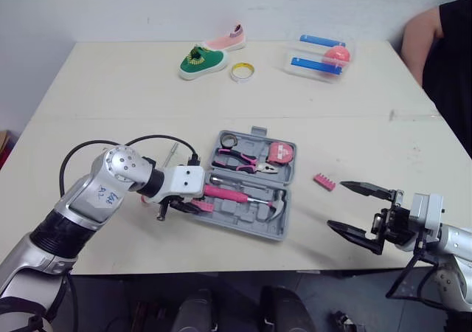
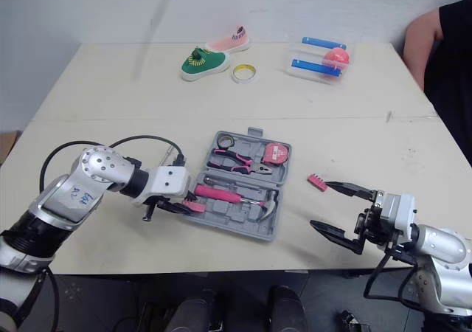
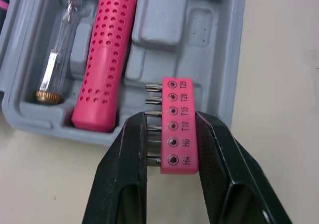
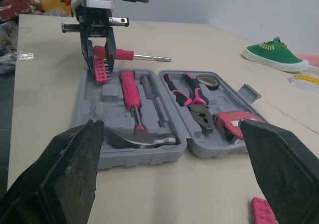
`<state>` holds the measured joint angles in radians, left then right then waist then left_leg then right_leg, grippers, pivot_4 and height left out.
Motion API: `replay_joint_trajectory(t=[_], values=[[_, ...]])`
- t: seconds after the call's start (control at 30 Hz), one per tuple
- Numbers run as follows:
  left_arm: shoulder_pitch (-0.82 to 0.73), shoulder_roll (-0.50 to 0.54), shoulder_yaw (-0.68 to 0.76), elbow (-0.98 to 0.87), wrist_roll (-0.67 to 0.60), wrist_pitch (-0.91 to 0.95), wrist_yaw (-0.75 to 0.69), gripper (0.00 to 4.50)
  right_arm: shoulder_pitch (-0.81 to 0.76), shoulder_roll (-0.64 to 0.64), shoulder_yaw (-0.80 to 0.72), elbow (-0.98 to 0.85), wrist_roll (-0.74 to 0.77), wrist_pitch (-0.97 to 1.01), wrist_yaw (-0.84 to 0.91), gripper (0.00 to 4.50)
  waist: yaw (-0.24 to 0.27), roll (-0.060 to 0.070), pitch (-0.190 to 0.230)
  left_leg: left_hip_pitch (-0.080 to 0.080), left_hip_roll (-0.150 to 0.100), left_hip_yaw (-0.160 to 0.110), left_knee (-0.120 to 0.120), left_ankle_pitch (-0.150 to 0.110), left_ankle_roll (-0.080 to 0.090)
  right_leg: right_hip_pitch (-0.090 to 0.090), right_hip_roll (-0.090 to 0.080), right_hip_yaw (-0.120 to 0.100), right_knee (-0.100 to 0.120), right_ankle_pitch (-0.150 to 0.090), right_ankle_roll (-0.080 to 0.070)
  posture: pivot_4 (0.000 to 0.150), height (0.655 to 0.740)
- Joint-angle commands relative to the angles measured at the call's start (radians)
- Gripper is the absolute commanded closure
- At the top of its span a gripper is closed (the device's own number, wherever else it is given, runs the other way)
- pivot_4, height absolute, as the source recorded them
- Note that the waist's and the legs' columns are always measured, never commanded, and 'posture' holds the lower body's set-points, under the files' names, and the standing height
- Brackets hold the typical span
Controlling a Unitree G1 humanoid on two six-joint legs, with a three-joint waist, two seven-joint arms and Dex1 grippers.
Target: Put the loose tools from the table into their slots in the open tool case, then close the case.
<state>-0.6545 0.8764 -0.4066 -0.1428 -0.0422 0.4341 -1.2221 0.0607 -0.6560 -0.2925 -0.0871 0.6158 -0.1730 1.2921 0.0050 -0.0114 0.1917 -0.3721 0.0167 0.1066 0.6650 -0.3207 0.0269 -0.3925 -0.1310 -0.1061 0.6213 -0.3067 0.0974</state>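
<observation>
One big table (image 1: 354,147) holds the open grey tool case (image 1: 274,234). The left gripper (image 3: 169,118) pinches a pink bit holder (image 3: 178,129) at the case's edge, beside the hammer handle (image 3: 107,55). The right gripper (image 1: 336,204), jaws wide apart, hangs near another small pink strip (image 1: 324,181).

The open tool case (image 1: 237,211) lies mid-table (image 1: 110,88), with the hammer (image 1: 236,195) in its near half and the pliers (image 1: 243,162) and tape measure (image 1: 279,153) in its far half. A bit holder (image 3: 179,127) sits in the left gripper (image 1: 184,206) at the case's left edge. A second bit holder (image 1: 324,182) lies right of the case and a screwdriver (image 4: 130,56) left of it. Shoes (image 1: 200,61), a tape roll (image 1: 242,71) and a box (image 1: 318,57) lie far behind.
</observation>
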Motion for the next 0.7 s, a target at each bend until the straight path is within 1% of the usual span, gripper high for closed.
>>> replay_joint_trajectory(t=[0.03, 0.27, 0.43, 0.5, 0.6, 0.7], values=[[-0.031, -0.026, -0.003, 0.02, 0.049, -0.012, 0.02, 3.79, 0.012, -0.005, -0.031, -0.053, 0.037, 0.003, 0.002, 0.0, 0.0, 0.0, 0.0, 0.0, 0.0, 0.0, 0.0, 0.0, 0.0, 0.0, 0.0, 0.0, 0.0, 0.0, 0.0, 0.15, 0.74], [-0.046, -0.076, -0.012, 0.045, 0.074, -0.011, 0.008, 3.79, 0.025, -0.01, -0.021, -0.104, 0.053, 0.044, -0.006, 0.0, 0.008, 0.0, 0.0, 0.0, 0.0, 0.0, 0.001, 0.0, 0.0, 0.0, 0.0, 0.0, 0.002, 0.0, 0.0, 0.15, 0.74], [-0.044, -0.088, -0.025, 0.048, 0.089, -0.012, -0.015, 3.79, 0.018, -0.009, -0.025, -0.115, 0.05, 0.06, -0.019, 0.0, 0.019, 0.0, 0.0, 0.0, -0.001, 0.0, 0.002, 0.0, 0.001, 0.0, 0.0, 0.0, 0.001, 0.0, 0.0, 0.15, 0.74], [-0.046, -0.107, -0.019, 0.06, 0.092, -0.019, -0.001, 3.79, 0.015, -0.009, -0.026, -0.116, 0.048, 0.064, -0.024, 0.0, 0.019, 0.0, 0.0, 0.0, -0.001, 0.0, 0.002, 0.0, 0.001, 0.0, 0.0, 0.0, 0.001, 0.0, 0.0, 0.15, 0.74], [-0.044, -0.115, -0.021, 0.041, 0.082, -0.003, -0.024, 3.79, 0.011, -0.01, -0.024, -0.124, 0.047, 0.075, -0.034, 0.0, 0.02, 0.0, 0.0, 0.0, -0.001, 0.0, 0.002, 0.001, 0.001, 0.0, 0.0, 0.0, 0.001, 0.0, 0.0, 0.15, 0.74], [-0.049, -0.12, -0.019, 0.044, 0.098, -0.016, -0.022, 3.79, 0.009, -0.011, -0.02, -0.137, 0.048, 0.086, -0.042, 0.0, 0.019, 0.0, 0.0, 0.0, -0.001, 0.0, 0.002, 0.001, 0.001, 0.0, 0.0, 0.0, 0.001, 0.0, 0.0, 0.15, 0.74]])
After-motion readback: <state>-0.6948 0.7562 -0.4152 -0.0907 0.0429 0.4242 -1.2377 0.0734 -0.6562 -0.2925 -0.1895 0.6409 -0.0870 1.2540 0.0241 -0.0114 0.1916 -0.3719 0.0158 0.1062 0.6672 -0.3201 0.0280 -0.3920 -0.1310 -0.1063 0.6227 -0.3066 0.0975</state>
